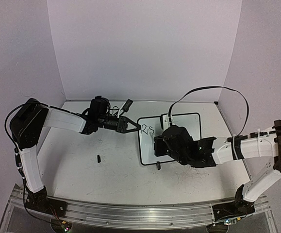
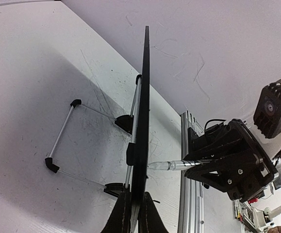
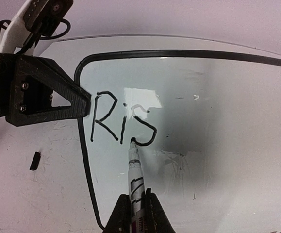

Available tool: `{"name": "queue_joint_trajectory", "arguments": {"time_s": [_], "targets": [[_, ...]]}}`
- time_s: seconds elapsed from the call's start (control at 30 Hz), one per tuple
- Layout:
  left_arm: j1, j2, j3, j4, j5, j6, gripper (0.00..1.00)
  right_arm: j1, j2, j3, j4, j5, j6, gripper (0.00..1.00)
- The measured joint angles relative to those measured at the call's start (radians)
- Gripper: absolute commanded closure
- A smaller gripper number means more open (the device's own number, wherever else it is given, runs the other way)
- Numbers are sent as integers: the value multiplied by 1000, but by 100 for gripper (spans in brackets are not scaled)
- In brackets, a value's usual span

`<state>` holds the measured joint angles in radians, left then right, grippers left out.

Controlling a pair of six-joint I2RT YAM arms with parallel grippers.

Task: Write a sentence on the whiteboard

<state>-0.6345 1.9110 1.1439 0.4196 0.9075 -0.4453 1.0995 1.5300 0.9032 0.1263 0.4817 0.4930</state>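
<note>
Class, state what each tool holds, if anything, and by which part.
The left tool clamps the whiteboard by its edge; the right tool holds the marker by its barrel.

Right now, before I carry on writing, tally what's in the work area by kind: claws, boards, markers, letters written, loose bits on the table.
claws: 2 (left claw, right claw)
whiteboard: 1
marker: 1
letters written: 3
small black piece loose on the table: 1
total: 8
</note>
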Motion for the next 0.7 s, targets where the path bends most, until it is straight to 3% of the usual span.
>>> {"name": "queue_joint_trajectory", "arguments": {"time_s": [0.23, 0.7], "targets": [[-4, 0, 0, 1, 6, 0, 100, -31, -93, -30, 0, 0, -4, 100], [-4, 0, 0, 1, 6, 0, 100, -47, -72, -33, 8, -22, -10, 100]]}}
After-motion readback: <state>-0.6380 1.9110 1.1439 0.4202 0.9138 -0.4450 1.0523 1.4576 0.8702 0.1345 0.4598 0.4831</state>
